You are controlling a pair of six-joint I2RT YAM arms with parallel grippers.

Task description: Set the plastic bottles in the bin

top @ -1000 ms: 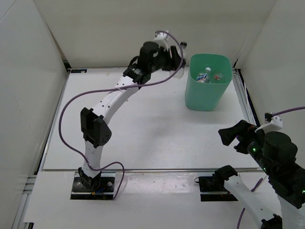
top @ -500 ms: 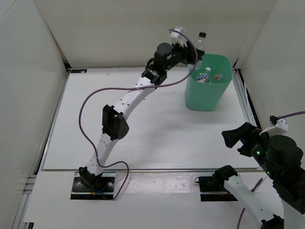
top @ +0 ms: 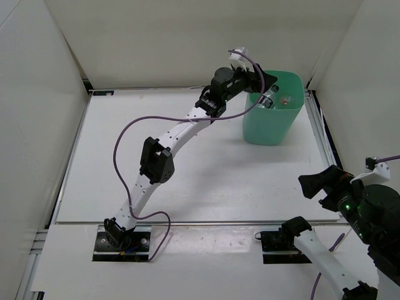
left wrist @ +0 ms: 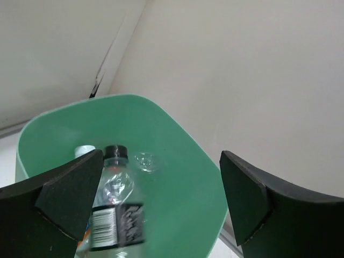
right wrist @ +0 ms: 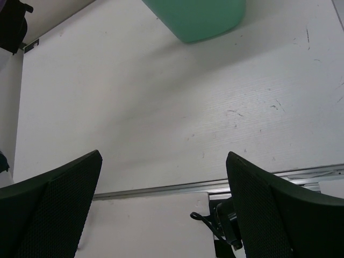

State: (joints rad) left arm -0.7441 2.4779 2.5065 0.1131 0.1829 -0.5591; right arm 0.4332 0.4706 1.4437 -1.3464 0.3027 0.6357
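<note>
The mint-green bin (top: 270, 128) stands at the table's far right. My left gripper (top: 261, 79) hangs over its left rim, open, holding nothing. In the left wrist view its jaws (left wrist: 161, 207) stand wide apart over the bin's inside wall (left wrist: 183, 177). There a dark-capped bottle (left wrist: 115, 223) with a dark label shows blurred and free of the fingers. A white cap (left wrist: 83, 151) peeks out beside it. From above, the dark-capped bottle (top: 269, 99) and a reddish item show in the bin. My right gripper (top: 320, 183) is open near the front right edge.
White walls close in the table at the back and on both sides. The left arm's purple cable (top: 134, 125) loops over the table's left half. In the right wrist view the bin's base (right wrist: 196, 16) is far ahead, with a metal rail (right wrist: 161, 189) along the front edge.
The left arm swung right with the dark-capped bottle to above the bin, then opened and let it go into the bin. The right gripper drifted slightly down and right.
</note>
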